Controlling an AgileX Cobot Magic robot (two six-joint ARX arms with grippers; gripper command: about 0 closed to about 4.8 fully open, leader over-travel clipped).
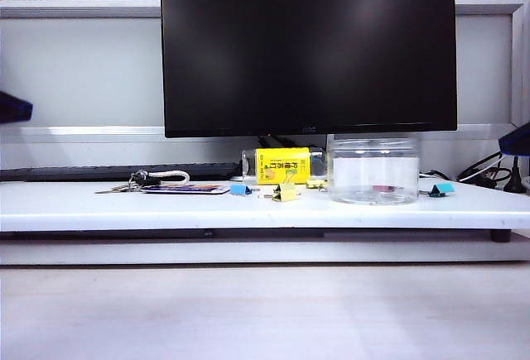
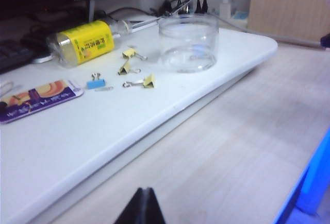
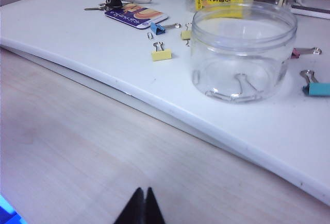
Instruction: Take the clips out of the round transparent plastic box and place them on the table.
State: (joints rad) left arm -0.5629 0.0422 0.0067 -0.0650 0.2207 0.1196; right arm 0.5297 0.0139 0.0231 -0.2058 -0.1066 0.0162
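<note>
**Both grippers closed and clear of the tabletop; 3 yellow clips lie beside the jar**

The left gripper (image 2: 140, 208) sits low over the pale wood floor in front of the tabletop (image 2: 77, 136), its jaws pressed together to a dark point and holding nothing. The right gripper (image 3: 140, 207) is in the same posture on the other side, jaws together and empty, also short of the tabletop's front edge. Both are well apart from everything on the tabletop.

The round transparent plastic box (image 3: 242, 54) stands upright and open near the front edge. In the left wrist view 3 clips (image 2: 129, 69) in pale yellow rest on the tabletop just beside the box, between it and a blue clip (image 2: 95, 83). In the right wrist view wire shapes show through the box's wall near its base; whether they lie inside or behind it I cannot tell.

A yellow-labelled bottle (image 1: 281, 165) lies on its side behind the clips. A teal clip (image 3: 315, 87) and a pinkish clip (image 3: 304, 52) lie on the far side of the box. A printed card (image 2: 38, 98) with keys (image 3: 111, 1) rests further along, under the monitor (image 1: 308, 45).
</note>
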